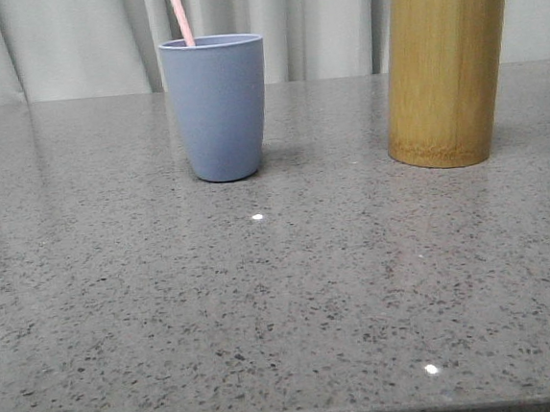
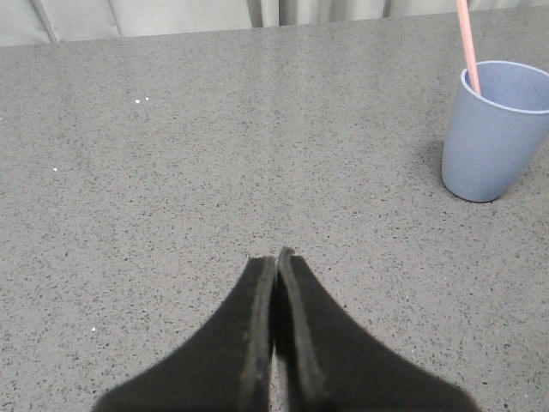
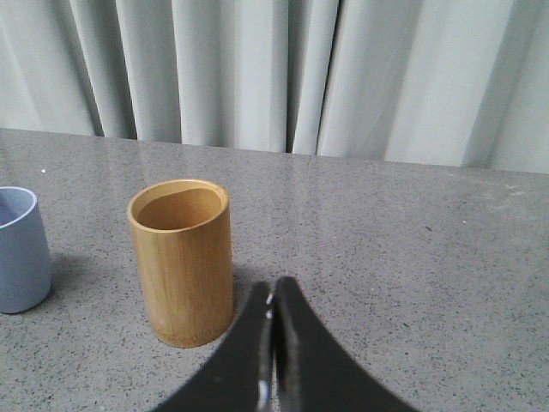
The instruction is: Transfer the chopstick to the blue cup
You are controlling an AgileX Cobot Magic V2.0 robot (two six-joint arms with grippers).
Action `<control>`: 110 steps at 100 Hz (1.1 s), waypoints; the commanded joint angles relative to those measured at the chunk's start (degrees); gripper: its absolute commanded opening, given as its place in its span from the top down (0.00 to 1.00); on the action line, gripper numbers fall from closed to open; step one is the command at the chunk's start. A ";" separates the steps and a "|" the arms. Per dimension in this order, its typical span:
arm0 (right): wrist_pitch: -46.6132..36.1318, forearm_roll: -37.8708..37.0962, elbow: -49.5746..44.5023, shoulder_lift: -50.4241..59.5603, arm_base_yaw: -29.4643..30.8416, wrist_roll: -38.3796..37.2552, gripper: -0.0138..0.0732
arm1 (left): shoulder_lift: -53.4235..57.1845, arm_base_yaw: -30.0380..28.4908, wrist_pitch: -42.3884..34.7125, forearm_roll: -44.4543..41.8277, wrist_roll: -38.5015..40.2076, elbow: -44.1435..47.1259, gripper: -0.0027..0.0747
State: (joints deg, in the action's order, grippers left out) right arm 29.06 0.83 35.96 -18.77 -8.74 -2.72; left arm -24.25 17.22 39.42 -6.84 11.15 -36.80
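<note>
While both jaws sit closed and empty, the chopstick [image 1: 180, 14] leans inside the blue cup [image 1: 216, 107] beside the bamboo cylinder [image 1: 446, 73].

**Three cameras, one grey tabletop**

The front view sits low at the table [image 1: 284, 311] edge, facing the curtain [image 1: 68, 41]. Each wrist view looks down and forward over closed fingers. All three share the blue cup [image 1: 216, 105]; front and right wrist share the bamboo cylinder [image 3: 182, 262]

The chopstick [image 1: 180, 17] runs off the frame's top, its lower end hidden inside the blue cup [image 1: 217, 110].
</note>
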 commanded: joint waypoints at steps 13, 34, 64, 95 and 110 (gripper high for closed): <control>-3.67 -0.83 1.26 -0.28 0.26 0.35 0.95 | -0.35 -0.08 -4.52 -0.20 0.71 -1.36 0.99; -3.67 -0.83 1.26 -0.28 0.26 0.35 0.95 | -0.35 -0.08 -4.52 -0.20 0.71 -1.36 0.99; -3.67 -0.83 1.26 -0.28 0.26 0.35 0.95 | -0.35 -0.08 -4.52 -0.20 0.71 -1.36 0.99; -3.67 -0.83 1.26 -0.28 0.26 0.35 0.95 | -0.21 -0.08 -5.02 -0.20 0.71 0.32 0.99; -3.67 -0.83 1.26 -0.28 0.26 0.35 0.95 | 1.45 -0.50 -10.53 -0.33 0.71 3.77 0.99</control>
State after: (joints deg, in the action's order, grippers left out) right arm 29.48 0.83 35.96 -18.77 -8.74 -2.72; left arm -23.44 17.22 37.08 -6.84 11.15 -33.25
